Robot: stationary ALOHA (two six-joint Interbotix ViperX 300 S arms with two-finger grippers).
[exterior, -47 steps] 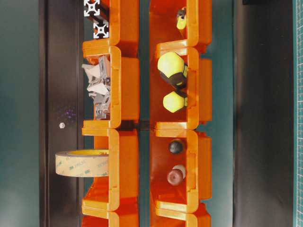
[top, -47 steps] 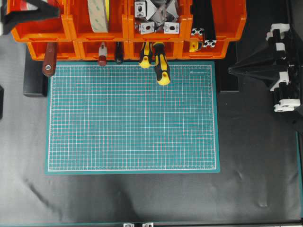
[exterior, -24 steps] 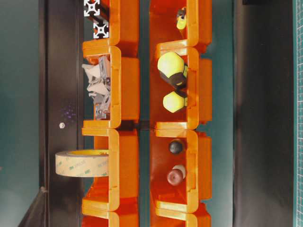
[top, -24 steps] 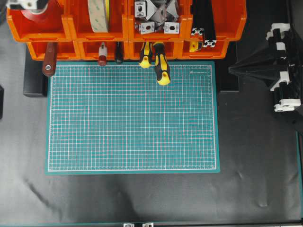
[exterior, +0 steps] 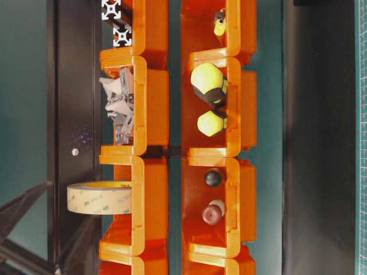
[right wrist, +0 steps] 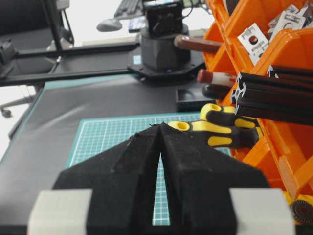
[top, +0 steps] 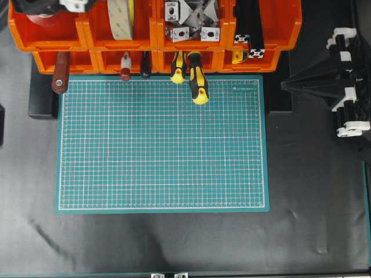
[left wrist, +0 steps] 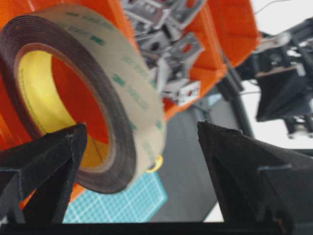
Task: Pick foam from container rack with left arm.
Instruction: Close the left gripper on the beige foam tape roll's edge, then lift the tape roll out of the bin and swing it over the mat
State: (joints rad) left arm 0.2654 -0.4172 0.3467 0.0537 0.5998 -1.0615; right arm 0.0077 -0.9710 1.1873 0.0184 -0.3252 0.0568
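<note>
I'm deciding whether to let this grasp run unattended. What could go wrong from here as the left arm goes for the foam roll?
The left gripper is open, but only one finger overlaps the foam; closing now might pinch just its rim. The roll stands on edge in its bin of the container rack and may tip or roll if nudged. The metal brackets in the next bin sit close to the other finger.

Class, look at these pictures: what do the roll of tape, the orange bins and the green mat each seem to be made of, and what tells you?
Foam tape roll: dark, matte spongy edge, probably foam, under a smooth cream liner with green print; the yellow core looks like plastic or card.
Orange bins: glossy, moulded, uniformly coloured walls, likely rigid plastic.
Green mat: flat, matte, printed white grid, apparently a vinyl or rubbery cutting mat.
</note>
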